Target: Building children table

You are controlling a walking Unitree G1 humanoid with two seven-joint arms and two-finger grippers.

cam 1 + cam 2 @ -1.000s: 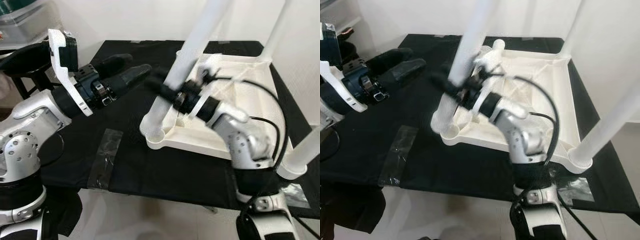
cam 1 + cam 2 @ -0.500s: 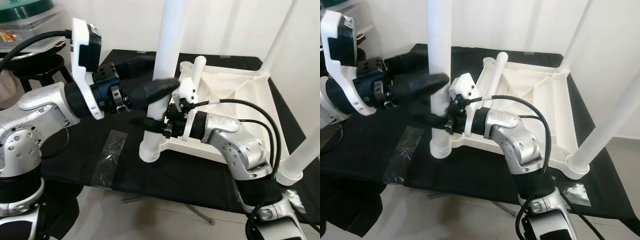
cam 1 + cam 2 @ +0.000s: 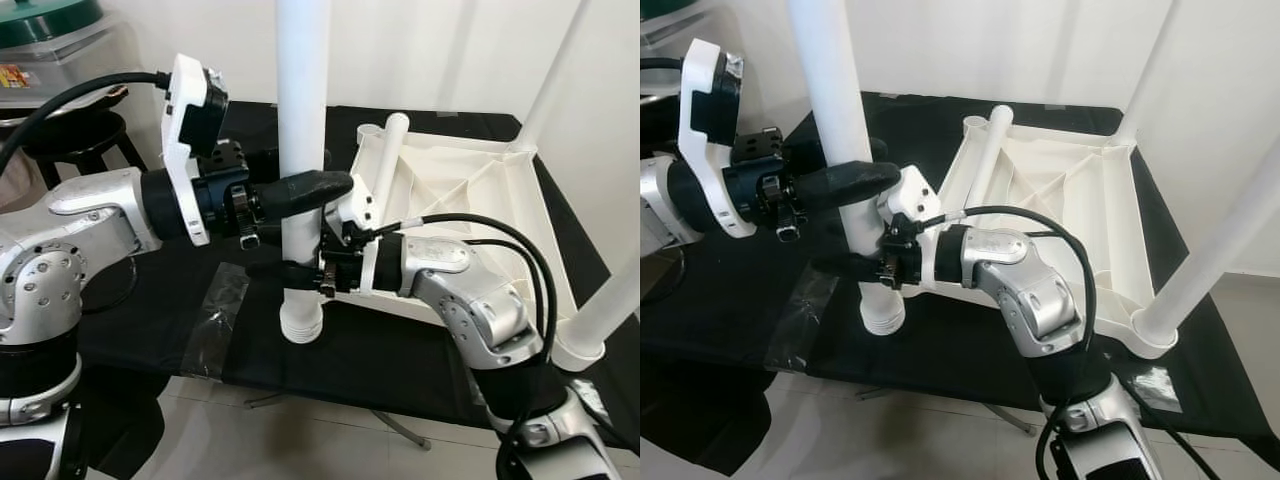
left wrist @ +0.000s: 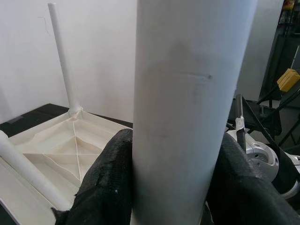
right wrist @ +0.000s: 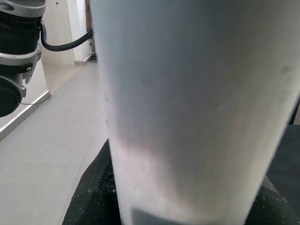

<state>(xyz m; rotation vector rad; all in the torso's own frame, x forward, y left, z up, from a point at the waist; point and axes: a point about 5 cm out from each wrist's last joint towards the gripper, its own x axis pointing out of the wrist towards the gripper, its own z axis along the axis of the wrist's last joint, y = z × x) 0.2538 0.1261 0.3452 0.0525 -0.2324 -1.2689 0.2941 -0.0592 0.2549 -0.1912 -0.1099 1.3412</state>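
Note:
A long white table leg (image 3: 303, 120) stands upright above the front of the black-covered table (image 3: 140, 320), left of the upturned white tabletop (image 3: 470, 190). My left gripper (image 3: 305, 185) is shut around the leg's middle; its fingers (image 4: 108, 183) press both sides of the leg (image 4: 187, 117). Just below it, my right gripper (image 3: 285, 270) is shut on the same leg (image 5: 197, 103). The leg's threaded lower end (image 3: 300, 328) hangs free. Another loose leg (image 3: 387, 160) lies along the tabletop's left side. Two fitted legs (image 3: 552, 70) rise from its right corners.
A strip of clear tape (image 3: 215, 305) lies on the black cloth near the front edge. A dark stool (image 3: 70, 130) and a green-lidded box (image 3: 50, 20) stand at the far left. A white wall runs behind the table, with pale floor (image 3: 300, 440) in front.
The leg was tilted with its foot at the tabletop's near corner, held by the right gripper. It has swung upright and moved left, and the left gripper has shut on it.

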